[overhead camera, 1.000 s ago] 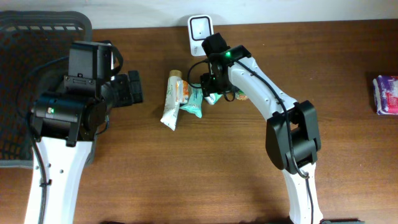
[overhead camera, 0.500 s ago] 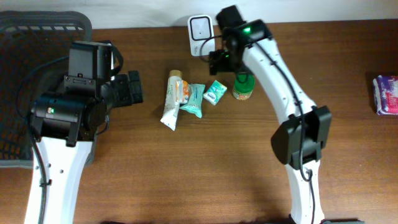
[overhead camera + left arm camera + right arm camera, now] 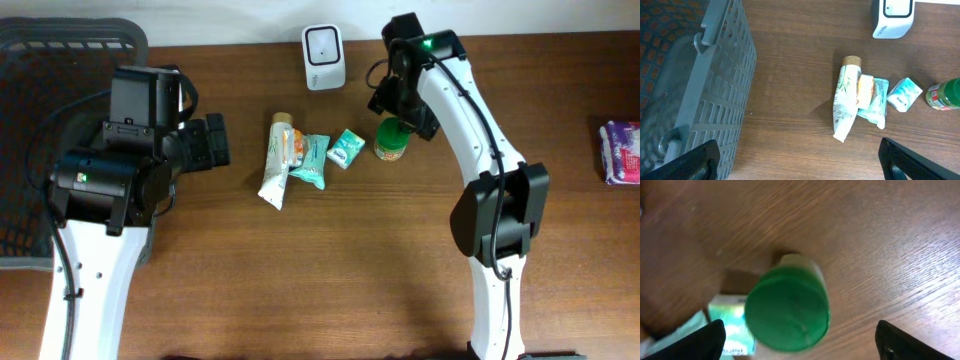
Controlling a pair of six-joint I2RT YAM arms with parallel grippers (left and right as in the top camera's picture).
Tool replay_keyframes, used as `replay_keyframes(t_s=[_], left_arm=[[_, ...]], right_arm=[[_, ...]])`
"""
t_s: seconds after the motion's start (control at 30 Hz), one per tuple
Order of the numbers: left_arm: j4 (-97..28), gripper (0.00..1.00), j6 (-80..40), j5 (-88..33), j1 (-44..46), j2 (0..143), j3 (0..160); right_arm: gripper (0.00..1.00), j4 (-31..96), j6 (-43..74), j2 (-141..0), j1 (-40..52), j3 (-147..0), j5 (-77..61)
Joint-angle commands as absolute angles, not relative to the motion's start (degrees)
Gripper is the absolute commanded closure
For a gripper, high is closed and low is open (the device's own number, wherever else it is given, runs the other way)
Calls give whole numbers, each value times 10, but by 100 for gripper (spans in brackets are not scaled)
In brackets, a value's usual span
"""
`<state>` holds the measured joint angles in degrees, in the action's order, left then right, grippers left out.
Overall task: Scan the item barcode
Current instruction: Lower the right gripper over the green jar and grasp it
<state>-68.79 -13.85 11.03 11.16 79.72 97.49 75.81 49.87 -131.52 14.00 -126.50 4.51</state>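
A jar with a green lid (image 3: 391,143) stands upright on the wooden table, right of a small teal box (image 3: 346,148), a teal packet (image 3: 309,162) and a white tube (image 3: 274,166). The white scanner (image 3: 324,44) stands at the back edge. My right gripper (image 3: 398,108) hangs open just above the jar. In the right wrist view the lid (image 3: 787,311) lies between the spread fingers of the right gripper (image 3: 802,342), untouched. Near the basket, my left gripper (image 3: 212,141) is open and empty. Its wrist view shows the tube (image 3: 846,105), packet (image 3: 873,98), box (image 3: 904,93) and jar (image 3: 945,94).
A dark grey mesh basket (image 3: 22,120) fills the left side, seen also as the basket wall (image 3: 715,95) in the left wrist view. A purple pack (image 3: 622,152) lies at the far right edge. Bare wood spreads across the front of the table.
My right arm has swung from over the small items, past the scanner, to the right, and now hangs above the jar. The left arm has not moved.
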Motion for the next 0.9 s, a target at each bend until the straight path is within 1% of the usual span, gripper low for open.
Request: replay_keyframes(t_s=[0.0,0.13,0.27,0.37,0.43,0.5,0.53,0.57,0.63,0.7,0.87], left_arm=[[-687,1,-130,118,110,797,974],[-687,1,-130,118,110,797,974],[-687,1,-130,118,110,797,974],[-687,1,-130,118,110,797,974],[-688,1,-130,118,110,797,974],[-687,1,-130,118,110,797,974],[-687,1,-130,118,110,797,974],[-688,1,-130,118,110,797,974],[-687,1,-130,118,110,797,974],[-687,1,-130,118,110,797,974],[-688,1,-130,118,110,797,974]], right_arm=[[9,728,575,-1316,139,-1219,60],[9,647,578,-1316,139,-1162,15],[10,637,577,-1316,139,-1151,21],[18,652,568,-1316,139,-1151,23],[27,663,543,-1316,139,-1151,24],[31,673,520,-1316,139,-1151,22],[35,676,498,-1316,139,-1151,20],[36,679,486,-1316,139,-1151,20],[36,688,463,-1316,139,-1151,20],[36,698,413,-1315,139,-1155,20],[36,768,210,-1315,139,-1197,19]])
